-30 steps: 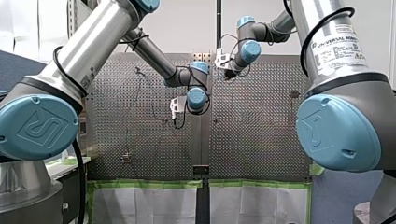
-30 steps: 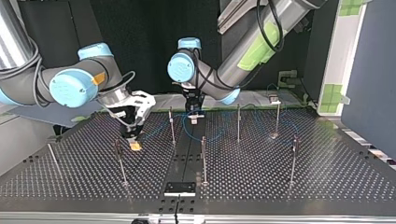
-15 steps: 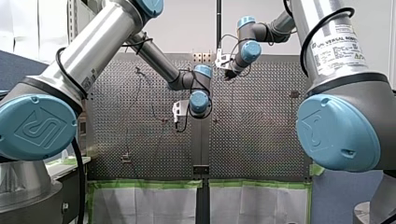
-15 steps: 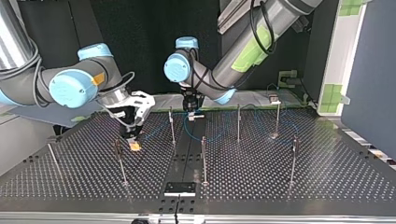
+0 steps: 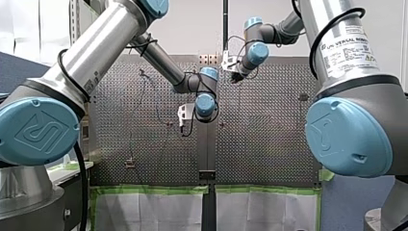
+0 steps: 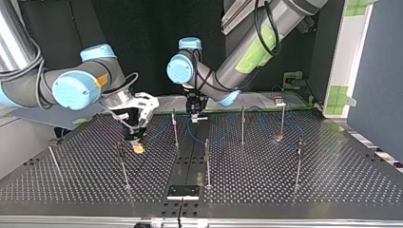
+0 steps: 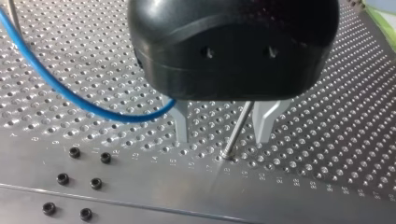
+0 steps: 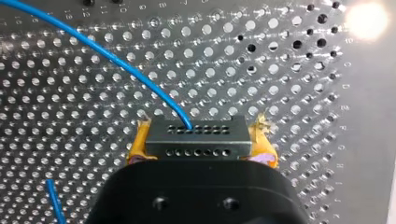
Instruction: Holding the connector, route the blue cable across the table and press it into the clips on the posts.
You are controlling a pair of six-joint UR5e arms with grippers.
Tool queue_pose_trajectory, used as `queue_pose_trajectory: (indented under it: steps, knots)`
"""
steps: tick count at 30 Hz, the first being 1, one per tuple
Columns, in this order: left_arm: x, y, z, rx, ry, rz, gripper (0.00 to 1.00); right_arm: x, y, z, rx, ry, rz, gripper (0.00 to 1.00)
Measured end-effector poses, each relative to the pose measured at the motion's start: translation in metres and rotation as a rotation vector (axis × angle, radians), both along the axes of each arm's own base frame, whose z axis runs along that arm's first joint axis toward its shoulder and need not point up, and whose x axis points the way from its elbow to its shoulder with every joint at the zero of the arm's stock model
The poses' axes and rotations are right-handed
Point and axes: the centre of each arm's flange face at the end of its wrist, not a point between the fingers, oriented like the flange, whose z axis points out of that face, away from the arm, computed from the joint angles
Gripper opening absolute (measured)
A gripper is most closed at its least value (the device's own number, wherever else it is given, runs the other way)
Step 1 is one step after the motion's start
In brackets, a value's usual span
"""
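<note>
In the right wrist view my right gripper [image 8: 201,144] has its yellow pads [image 8: 138,148] shut on a dark rectangular connector [image 8: 187,139]. The blue cable [image 8: 116,60] leaves the connector and curves away over the perforated table. In the top view this gripper [image 6: 135,140] hangs low over the table at the left. My left gripper [image 7: 219,137] is black with metal fingers [image 7: 181,128] and stands open, with a thin metal post [image 7: 236,133] beyond it. The cable [image 7: 60,88] runs beside it and passes behind one finger. In the top view my left gripper [image 6: 196,114] is near the middle, at the back.
Several thin upright posts stand on the perforated table [image 6: 285,180], among them one [image 6: 207,161] in the middle, one [image 6: 122,164] close to my right gripper and one [image 6: 299,161] at the top view's right. A small black plate [image 6: 183,192] lies at the near edge.
My left arm has moved down a little, then stopped. My right gripper has barely moved and still holds the connector.
</note>
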Motion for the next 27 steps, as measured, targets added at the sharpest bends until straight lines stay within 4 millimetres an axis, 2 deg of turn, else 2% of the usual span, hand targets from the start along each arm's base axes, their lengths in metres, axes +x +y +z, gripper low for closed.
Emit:
queue_pose_trajectory:
  steps: [4, 10, 24, 27]
  knots:
    - [0.0, 0.0, 0.0, 0.0, 0.0, 0.0, 0.67, 0.011, 0.001, -0.019, 0.008, 0.045, -0.003, 0.0]
    - [0.0, 0.0, 0.0, 0.0, 0.0, 0.0, 0.67, 0.017, -0.005, -0.046, 0.014, 0.115, -0.011, 0.0]
    - [0.0, 0.0, 0.0, 0.0, 0.0, 0.0, 0.67, 0.018, -0.006, -0.051, 0.005, 0.144, -0.007, 0.0]
    - [-0.003, -0.001, 0.001, -0.006, -0.004, 0.0, 0.67, 0.02, -0.005, -0.046, -0.002, 0.137, -0.007, 0.0]
